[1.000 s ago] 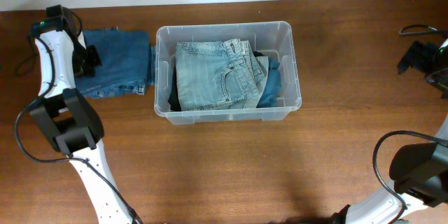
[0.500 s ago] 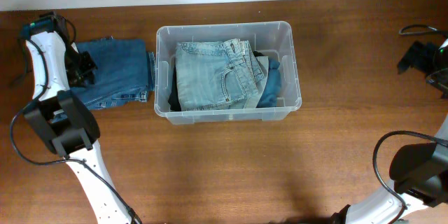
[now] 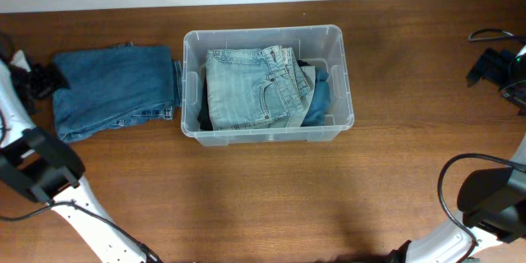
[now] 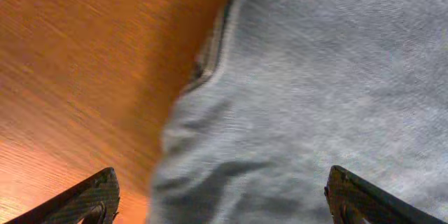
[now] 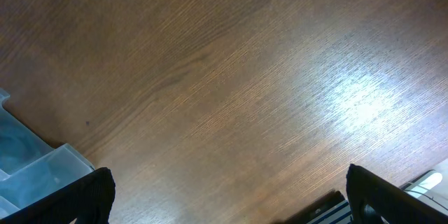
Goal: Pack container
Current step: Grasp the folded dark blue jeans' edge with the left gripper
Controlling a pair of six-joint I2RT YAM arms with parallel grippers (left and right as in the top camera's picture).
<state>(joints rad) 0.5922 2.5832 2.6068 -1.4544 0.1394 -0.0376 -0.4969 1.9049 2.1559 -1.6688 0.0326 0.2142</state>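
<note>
The clear container (image 3: pixel 265 136) stands at the table's centre and holds folded light-blue jeans (image 3: pixel 251 86) over darker clothes (image 3: pixel 320 99). A pair of darker blue jeans (image 3: pixel 115 90) lies flat on the wood to its left. My left gripper (image 3: pixel 41 82) sits at the left edge of those jeans. In the left wrist view it (image 4: pixel 224 206) is open, jaws wide apart over the denim (image 4: pixel 329 77), gripping nothing. My right gripper (image 3: pixel 491 67) hovers at the far right, open (image 5: pixel 231 203) over bare wood, with a corner of the container (image 5: pixel 35 175) at the lower left.
A black cable (image 3: pixel 489 34) lies at the table's far right edge. A dark striped object (image 5: pixel 329 210) shows at the bottom of the right wrist view. Bare brown wood lies in front of the container.
The left gripper drew the darker jeans' edge leftward, spreading them out, then opened and let go. The right arm has not moved.
</note>
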